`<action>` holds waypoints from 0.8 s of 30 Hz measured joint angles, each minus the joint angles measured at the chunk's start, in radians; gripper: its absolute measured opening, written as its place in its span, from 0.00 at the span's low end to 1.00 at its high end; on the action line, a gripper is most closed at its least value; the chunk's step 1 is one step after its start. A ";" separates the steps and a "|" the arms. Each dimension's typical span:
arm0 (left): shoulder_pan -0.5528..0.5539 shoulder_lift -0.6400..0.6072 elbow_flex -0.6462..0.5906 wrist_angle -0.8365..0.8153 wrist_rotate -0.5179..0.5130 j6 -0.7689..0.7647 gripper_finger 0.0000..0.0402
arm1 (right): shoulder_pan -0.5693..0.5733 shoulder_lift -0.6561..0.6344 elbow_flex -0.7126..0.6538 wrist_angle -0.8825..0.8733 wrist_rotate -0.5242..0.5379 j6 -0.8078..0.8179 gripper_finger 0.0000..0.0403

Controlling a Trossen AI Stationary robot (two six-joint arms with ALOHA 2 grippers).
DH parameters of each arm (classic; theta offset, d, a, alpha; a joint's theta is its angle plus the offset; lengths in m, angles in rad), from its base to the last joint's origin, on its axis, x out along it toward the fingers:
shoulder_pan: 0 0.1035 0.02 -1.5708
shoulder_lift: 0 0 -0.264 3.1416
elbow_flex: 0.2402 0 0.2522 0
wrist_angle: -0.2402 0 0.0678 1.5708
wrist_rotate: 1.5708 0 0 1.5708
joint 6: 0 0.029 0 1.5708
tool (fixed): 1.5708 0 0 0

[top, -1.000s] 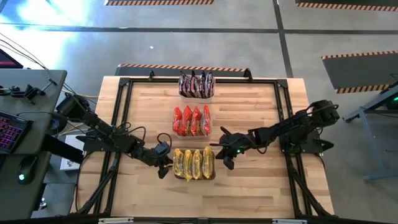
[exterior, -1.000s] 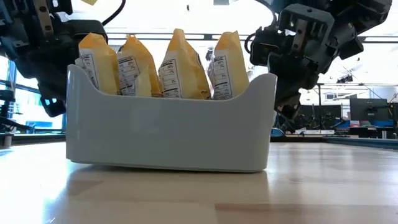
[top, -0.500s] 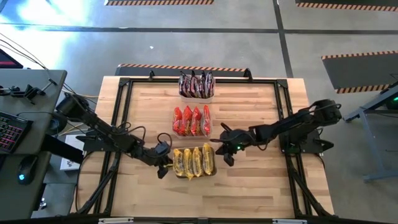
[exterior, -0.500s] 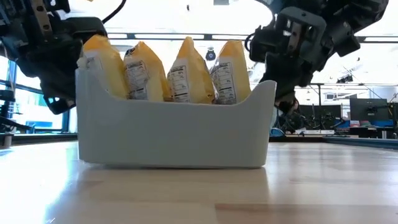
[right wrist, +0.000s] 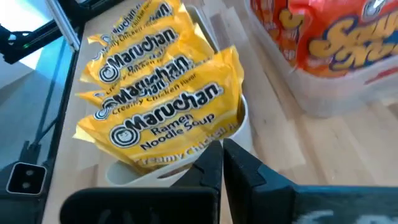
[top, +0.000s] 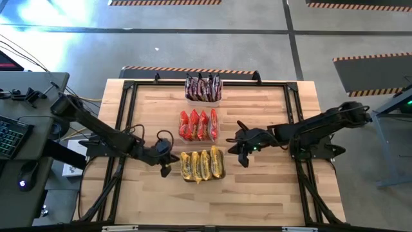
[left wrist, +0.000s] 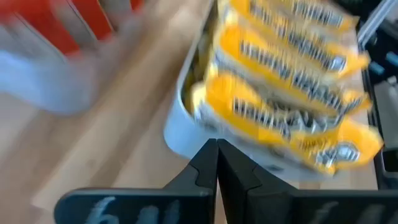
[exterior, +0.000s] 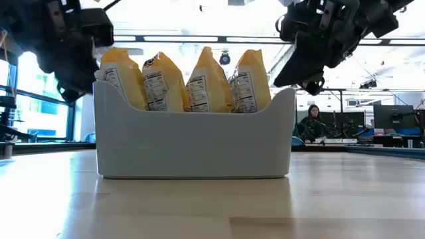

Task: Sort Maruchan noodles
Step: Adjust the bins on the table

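High view first: we see three tubs in a line down the middle of the worktop, each filled by colour. The dark brown packets sit farthest from us, the red packets in the middle, and the yellow packets stand upright in the nearest white tub. No loose packet shows anywhere on the wood, so we judge the sorting done or very nearly so.

Our left end effector sits just beside the yellow tub's left end, fingers pressed together and holding nothing. Our right end effector is near the tub's right end, also closed and empty.

Next, we think, comes only a clean retreat or a final nudge to square the tub.

Room is generous: bare wood lies to both sides of the tub row and along the near edge. The black frame rails border both sides, so each arm should draw back outward without sweeping across the tubs.
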 joint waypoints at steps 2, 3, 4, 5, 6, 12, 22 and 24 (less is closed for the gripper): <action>0.012 -0.035 0.000 -0.003 -0.029 0.020 0.00 | 0.000 -0.006 0.000 0.000 0.013 -0.020 0.00; 0.020 -0.055 0.000 -0.014 -0.039 0.028 0.00 | 0.000 -0.003 0.000 -0.002 0.019 -0.030 0.00; 0.027 -0.071 0.000 -0.026 -0.047 0.035 0.00 | -0.001 0.005 -0.001 -0.002 0.021 -0.036 0.00; 0.033 -0.083 0.000 -0.032 -0.051 0.037 0.00 | -0.005 0.015 -0.005 0.000 0.025 -0.038 0.00; 0.038 -0.098 0.000 -0.051 -0.057 0.037 0.00 | -0.010 0.031 -0.007 0.000 0.028 -0.042 0.00; 0.044 -0.197 -0.002 -0.134 -0.088 0.036 0.00 | -0.041 0.117 -0.004 0.133 0.097 -0.053 0.00; 0.044 -0.332 -0.001 -0.223 -0.124 0.037 0.00 | -0.071 0.270 -0.003 0.318 0.012 -0.049 0.00; 0.044 -0.349 -0.001 -0.222 -0.123 0.050 0.00 | -0.064 0.271 -0.003 0.340 -0.002 -0.038 0.00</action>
